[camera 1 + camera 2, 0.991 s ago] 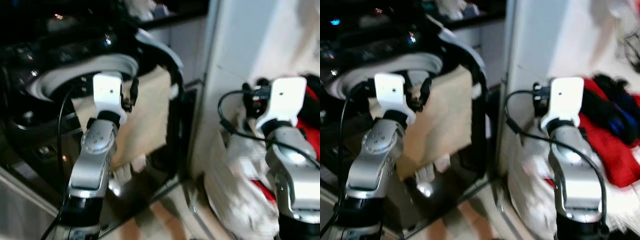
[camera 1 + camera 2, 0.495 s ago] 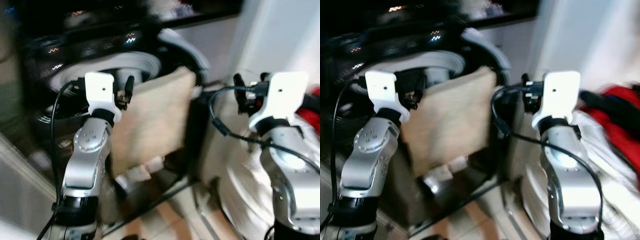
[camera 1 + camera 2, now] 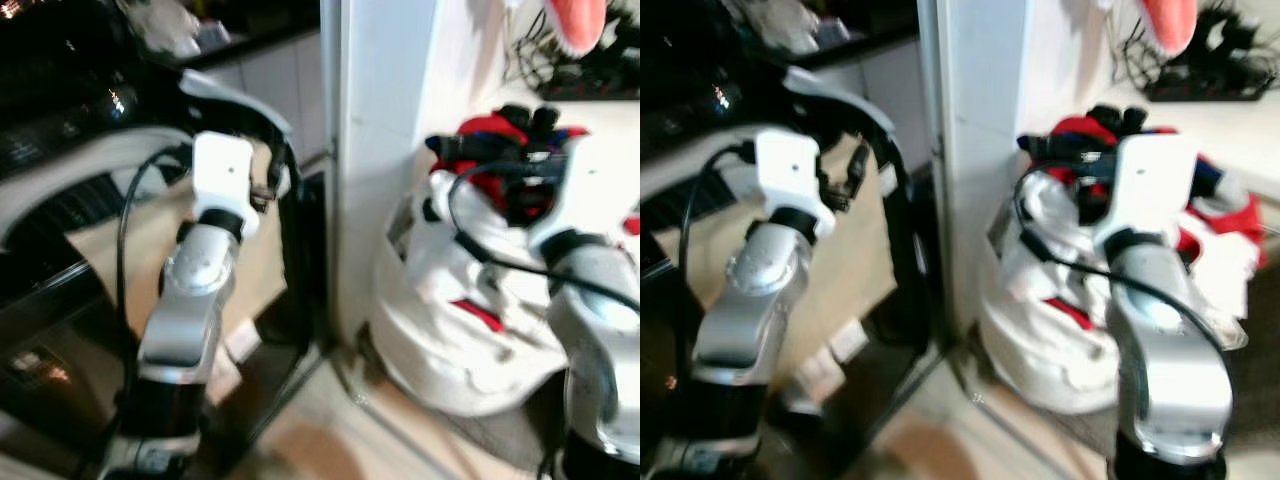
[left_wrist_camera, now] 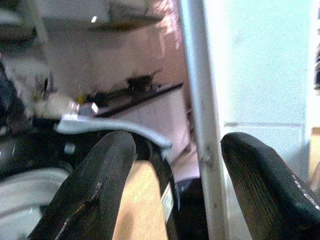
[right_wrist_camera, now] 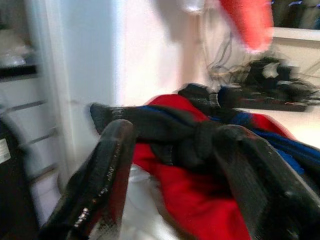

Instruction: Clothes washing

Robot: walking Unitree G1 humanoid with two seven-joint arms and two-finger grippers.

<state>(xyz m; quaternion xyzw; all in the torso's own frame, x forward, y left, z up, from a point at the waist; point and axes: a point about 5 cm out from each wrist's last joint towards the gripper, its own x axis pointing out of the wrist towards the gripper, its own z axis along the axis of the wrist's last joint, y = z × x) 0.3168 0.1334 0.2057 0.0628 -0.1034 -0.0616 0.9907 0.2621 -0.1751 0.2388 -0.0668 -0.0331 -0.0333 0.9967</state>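
The washing machine's open dark door rim (image 3: 292, 240) stands at the left, with a tan panel (image 3: 115, 245) across the opening. A white laundry bag (image 3: 450, 330) sits on the floor at the right, and red clothes (image 3: 478, 130) and a black garment (image 5: 165, 125) lie on top of it. My left gripper (image 3: 268, 180) is raised before the door rim, open, with nothing between its fingers (image 4: 100, 180). My right gripper (image 5: 175, 135) is open just short of the black and red clothes, touching none of them.
A white pillar (image 3: 375, 150) separates the machine from the bag. A dark wire rack (image 3: 590, 70) rests on a white ledge at the back right, with something orange-red (image 3: 575, 20) hanging above it. Light floor tiles (image 3: 330, 440) lie below between my arms.
The whole picture has shifted: my head camera has turned right, bringing the laundry bag and pillar toward the middle. Both arms stay raised as before, with the right gripper now by the clothes.
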